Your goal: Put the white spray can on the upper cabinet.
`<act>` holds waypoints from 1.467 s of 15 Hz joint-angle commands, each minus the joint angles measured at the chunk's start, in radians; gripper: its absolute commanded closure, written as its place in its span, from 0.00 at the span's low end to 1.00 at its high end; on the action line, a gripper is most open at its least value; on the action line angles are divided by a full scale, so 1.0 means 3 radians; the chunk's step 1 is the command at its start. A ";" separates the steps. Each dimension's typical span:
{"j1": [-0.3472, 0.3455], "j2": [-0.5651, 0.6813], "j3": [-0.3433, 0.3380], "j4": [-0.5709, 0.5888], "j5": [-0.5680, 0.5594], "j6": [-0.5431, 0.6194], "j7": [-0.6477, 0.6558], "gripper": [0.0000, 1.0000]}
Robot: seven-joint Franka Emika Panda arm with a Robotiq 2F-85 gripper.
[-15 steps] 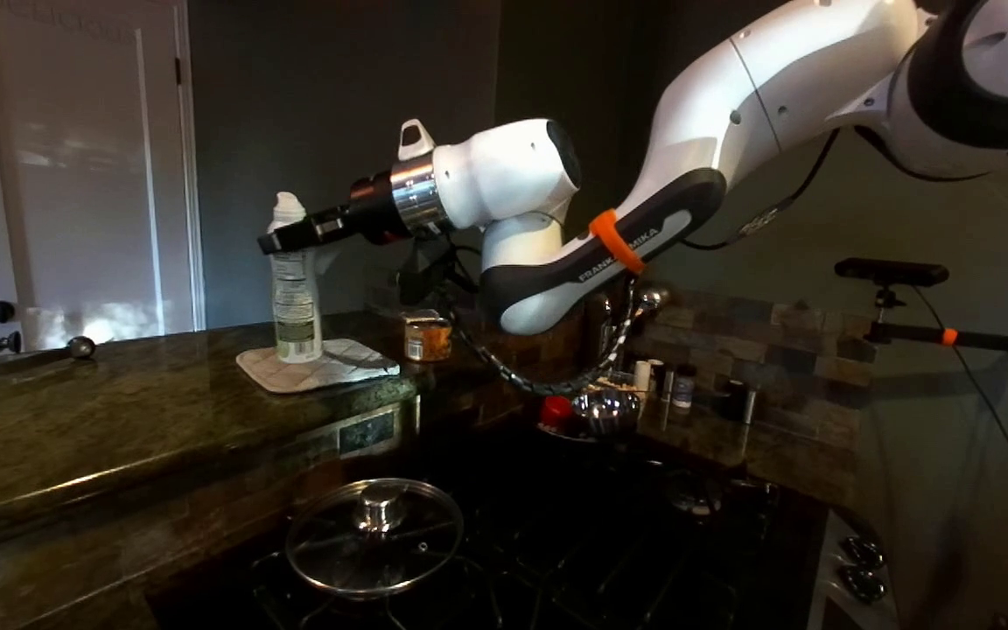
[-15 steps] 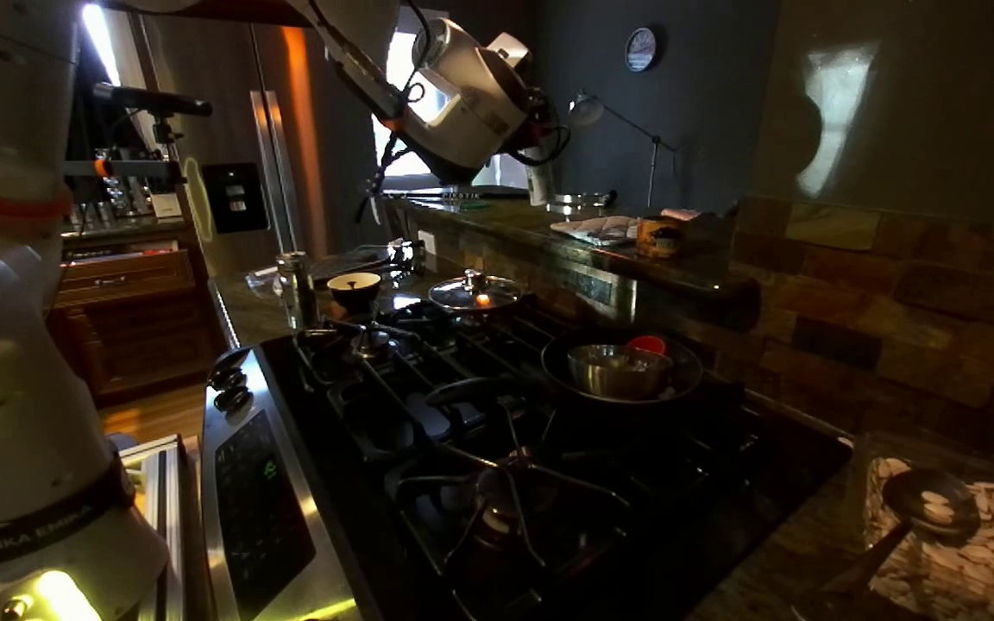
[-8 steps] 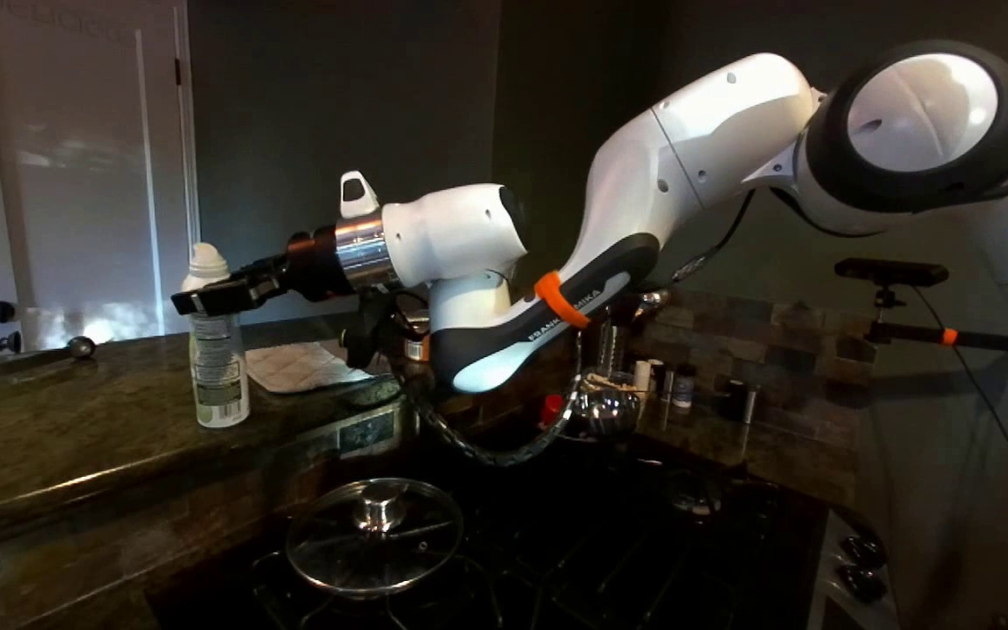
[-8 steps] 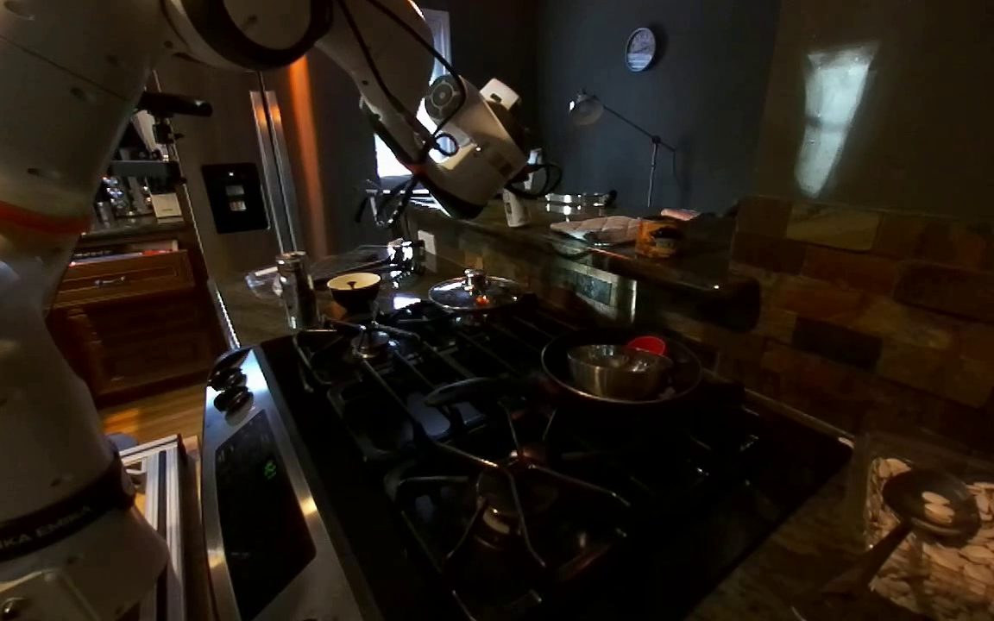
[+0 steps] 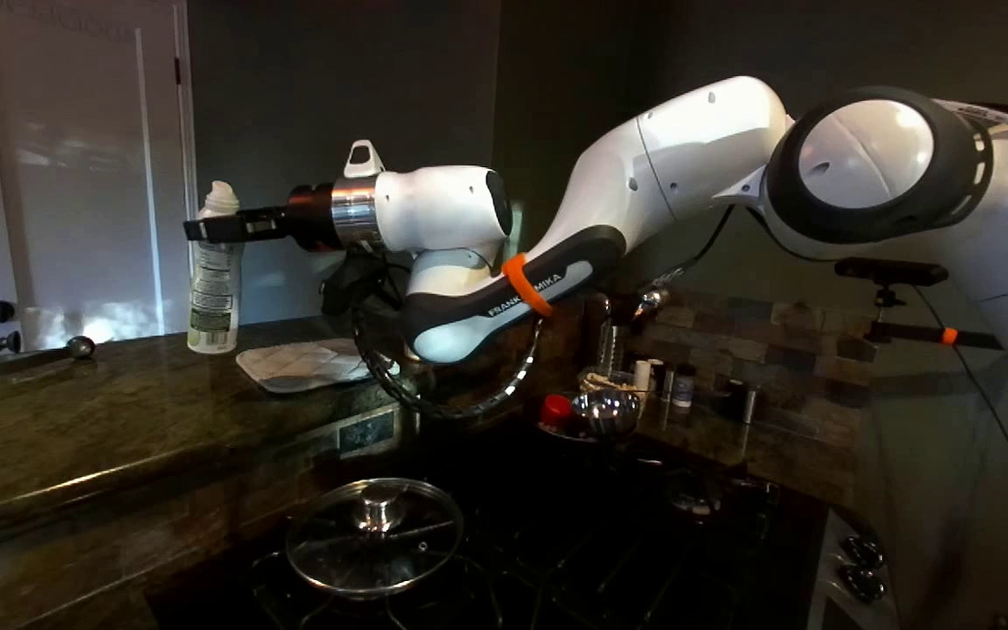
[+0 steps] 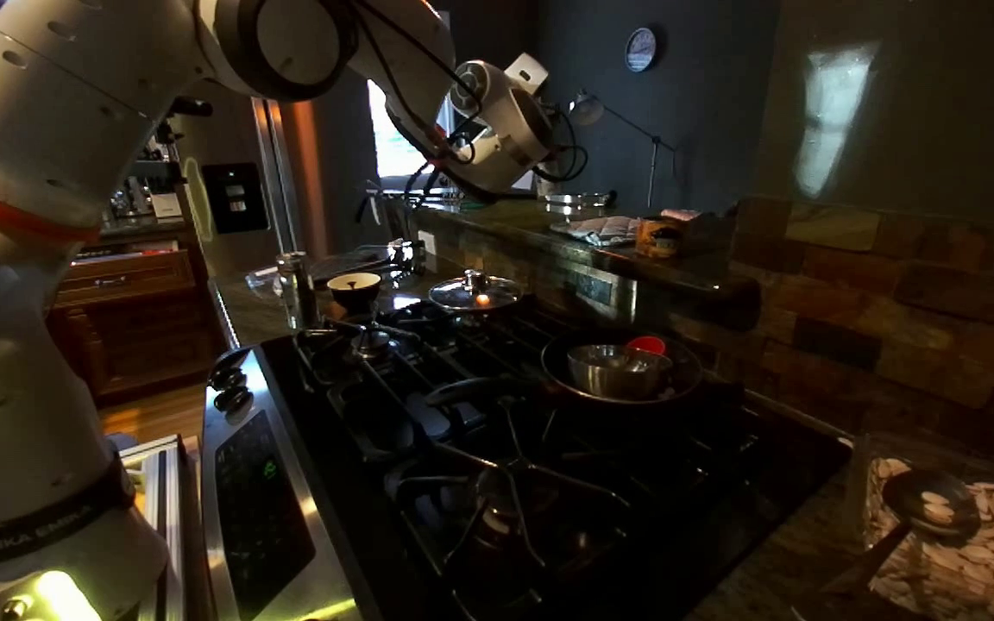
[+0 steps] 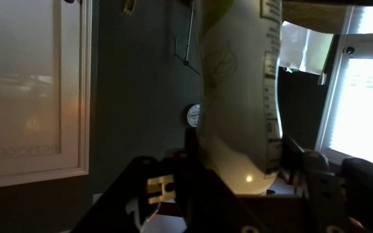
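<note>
The white spray can (image 5: 214, 302) is upright above the dark stone top of the upper cabinet (image 5: 75, 420), left of the quilted mat in an exterior view. I cannot tell if its base touches the stone. My gripper (image 5: 208, 228) is shut around the can just under its nozzle cap. In the wrist view the can (image 7: 238, 81) stands between the two dark fingers (image 7: 240, 145), which press on both sides. In an exterior view, my wrist hides the gripper and most of the can behind it; the cabinet top (image 6: 497, 220) shows below.
A quilted mat (image 5: 307, 366) and an orange-labelled jar (image 6: 659, 237) are on the stone top. Below is the black stove with a round glass lid (image 5: 373, 538) and a pan holding a steel bowl (image 6: 618, 369). A metal ring-shaped item (image 6: 581, 200) is on the cabinet top.
The can, held throughout, moved left from over the mat and down near the cabinet's front edge, then rose, staying left of the mat. It went from slightly tilted to upright.
</note>
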 commanded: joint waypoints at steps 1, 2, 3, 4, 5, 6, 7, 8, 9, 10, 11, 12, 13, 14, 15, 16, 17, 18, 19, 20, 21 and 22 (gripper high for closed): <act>-0.0019 0.0129 0.0119 0.0148 -0.0001 -0.0244 0.0189 0.67; -0.0017 0.0135 0.0135 0.0131 -0.0036 -0.0307 0.0208 0.67; -0.0011 0.0110 0.0153 0.0069 -0.0090 -0.0410 0.0206 0.67; 0.0009 0.0107 0.0156 0.0046 -0.0107 -0.0485 0.0177 0.67; 0.0039 0.0116 0.0141 0.0056 -0.0090 -0.0555 0.0141 0.67; 0.0072 0.0109 0.0124 0.0047 -0.0080 -0.0619 0.0118 0.67; 0.0093 0.0108 0.0118 0.0046 -0.0079 -0.0675 0.0099 0.67; 0.0112 0.0108 0.0119 0.0040 -0.0072 -0.0702 0.0093 0.67; 0.0128 0.0110 0.0115 0.0045 -0.0060 -0.0719 0.0093 0.67; 0.0140 0.0109 0.0113 0.0042 -0.0056 -0.0731 0.0096 0.67; 0.0154 0.0106 0.0105 0.0045 -0.0050 -0.0751 0.0098 0.67; 0.0151 0.0110 0.0117 0.0037 -0.0052 -0.0761 0.0101 0.67; 0.0144 0.0115 0.0134 0.0029 -0.0053 -0.0770 0.0105 0.67; 0.0141 0.0127 0.0143 0.0031 -0.0046 -0.0776 0.0111 0.67; 0.0144 0.0130 0.0141 0.0031 -0.0044 -0.0786 0.0110 0.67; 0.0144 0.0135 0.0141 0.0033 -0.0036 -0.0799 0.0117 0.67; 0.0151 0.0144 0.0129 0.0045 -0.0020 -0.0802 0.0127 0.67; 0.0200 0.0113 0.0106 -0.0085 0.0560 -0.0768 -0.0394 0.67; 0.0204 0.0126 0.0107 -0.0068 0.0720 -0.0763 -0.0470 0.67; 0.0215 0.0139 0.0103 -0.0054 0.0978 -0.0754 -0.0656 0.67; 0.0232 0.0135 0.0093 -0.0058 0.1199 -0.0744 -0.0802 0.67; 0.0254 0.0135 0.0083 -0.0064 0.1403 -0.0739 -0.0945 0.67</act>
